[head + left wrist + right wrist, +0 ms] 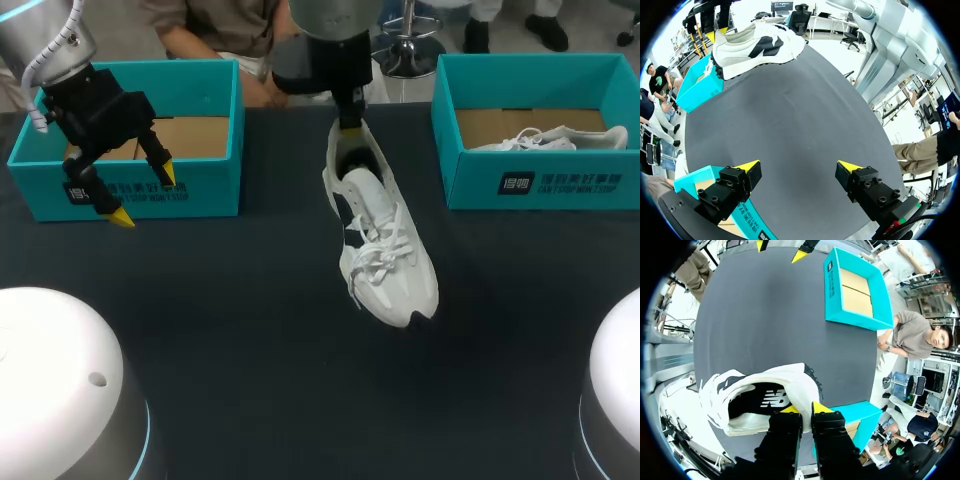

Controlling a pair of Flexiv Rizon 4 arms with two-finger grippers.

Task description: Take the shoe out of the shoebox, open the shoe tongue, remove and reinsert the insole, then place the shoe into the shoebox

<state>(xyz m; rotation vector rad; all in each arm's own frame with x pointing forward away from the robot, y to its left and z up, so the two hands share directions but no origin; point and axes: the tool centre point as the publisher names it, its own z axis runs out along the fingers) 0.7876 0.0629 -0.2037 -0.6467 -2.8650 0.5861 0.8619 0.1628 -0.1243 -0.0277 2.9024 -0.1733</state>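
A dark table carries two teal shoeboxes along its far side. The right gripper sits at about 12 o'clock of the table's middle in the head view. Its yellow-tipped fingers are clenched close together on the heel rim of a white sneaker. From that grip the sneaker runs out toward 5 o'clock, laces up and toe lowest. I cannot tell whether the toe touches the table.

The left gripper is at 10 o'clock, fingers spread wide and grasping nothing. It hangs at the front wall of the left shoebox, whose brown floor shows bare.

At 2 o'clock stands the right shoebox, well apart from the held sneaker, with a second white sneaker lying inside it.
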